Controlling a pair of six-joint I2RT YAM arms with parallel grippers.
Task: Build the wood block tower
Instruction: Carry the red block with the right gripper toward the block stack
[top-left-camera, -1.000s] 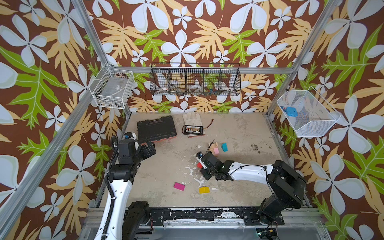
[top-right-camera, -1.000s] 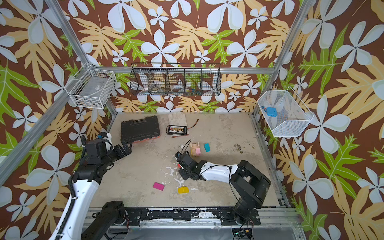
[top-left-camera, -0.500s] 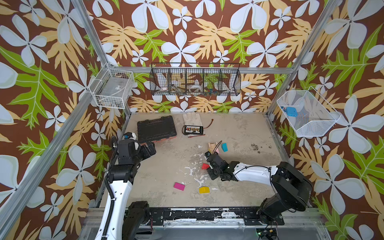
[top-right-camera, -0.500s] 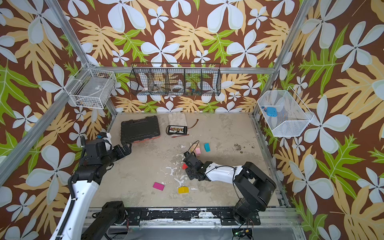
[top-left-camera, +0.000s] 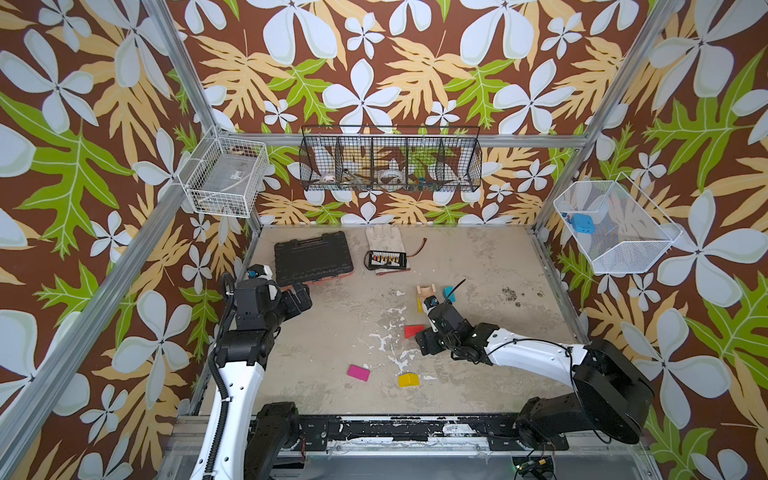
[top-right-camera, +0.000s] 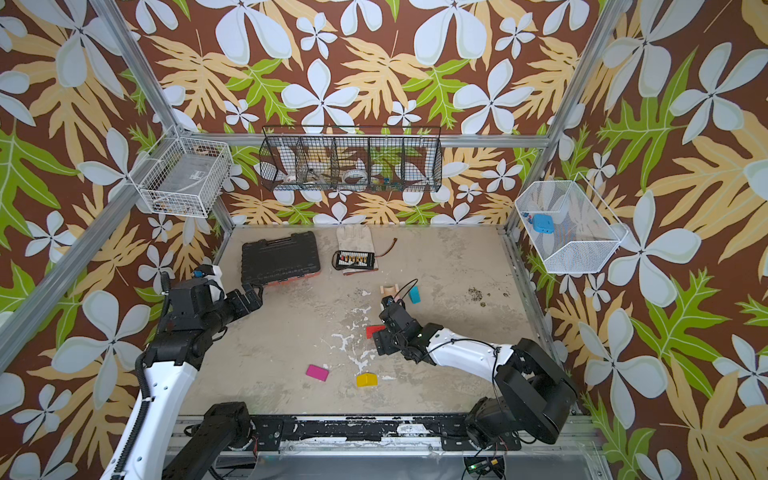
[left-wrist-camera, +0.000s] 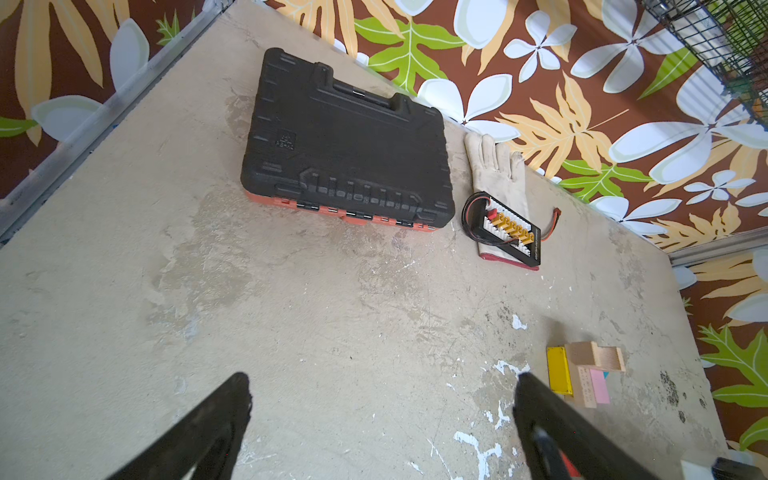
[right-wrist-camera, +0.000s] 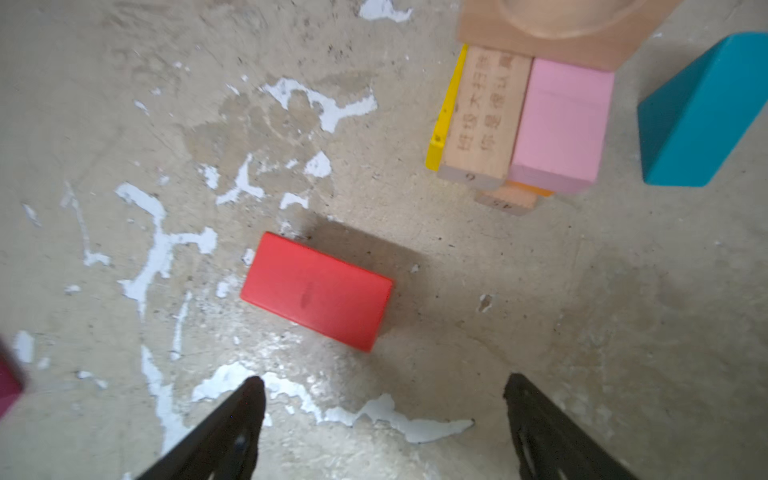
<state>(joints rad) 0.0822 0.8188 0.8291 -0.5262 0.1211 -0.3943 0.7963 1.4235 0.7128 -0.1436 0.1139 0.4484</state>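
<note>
Right claw (right-wrist-camera: 384, 379) spread; blue item (top-left-camera: 581, 223) in wire basket (top-left-camera: 623, 259)

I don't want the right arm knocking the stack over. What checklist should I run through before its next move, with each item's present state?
1. Right gripper open and empty: ok.
2. Red block lying flat on the table, free of the gripper: ok.
3. Red block between the jaws for a grasp: not ok, it lies ahead of them.
4. Tower standing with the wood arch on it: ok; how squarely it sits, cannot tell.
5. Teal wedge apart from the tower: ok.
6. Left gripper open, empty, well apart from the tower: ok.
</note>
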